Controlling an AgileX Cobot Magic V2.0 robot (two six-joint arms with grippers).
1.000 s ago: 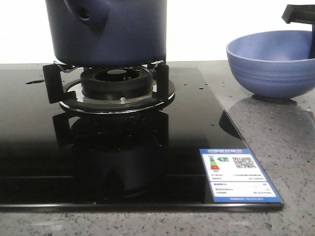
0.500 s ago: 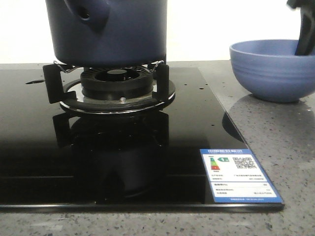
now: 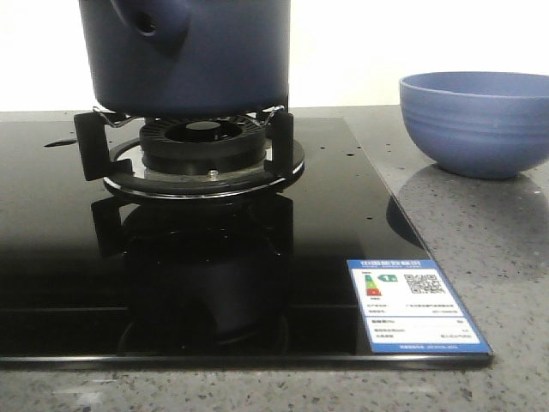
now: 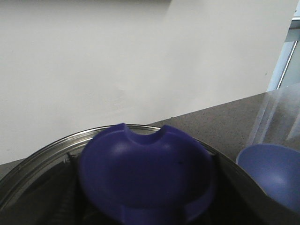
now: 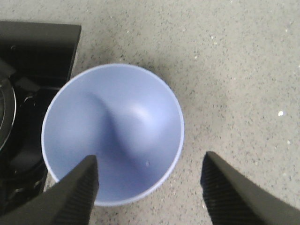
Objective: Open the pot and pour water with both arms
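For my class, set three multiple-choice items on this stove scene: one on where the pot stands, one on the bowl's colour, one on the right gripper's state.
1. Where is the pot?
A. On the burner stand
B. On the counter
C. Inside the bowl

2. What colour is the bowl?
A. Red
B. Light blue
C. White

3. How is the right gripper?
A. Shut on the bowl's rim
B. Open above the bowl
C. Shut on the pot

Answers:
1 A, the pot rests on the burner stand.
2 B, its ribbed wall is light blue.
3 B, the fingers stand wide apart over the bowl, touching nothing.
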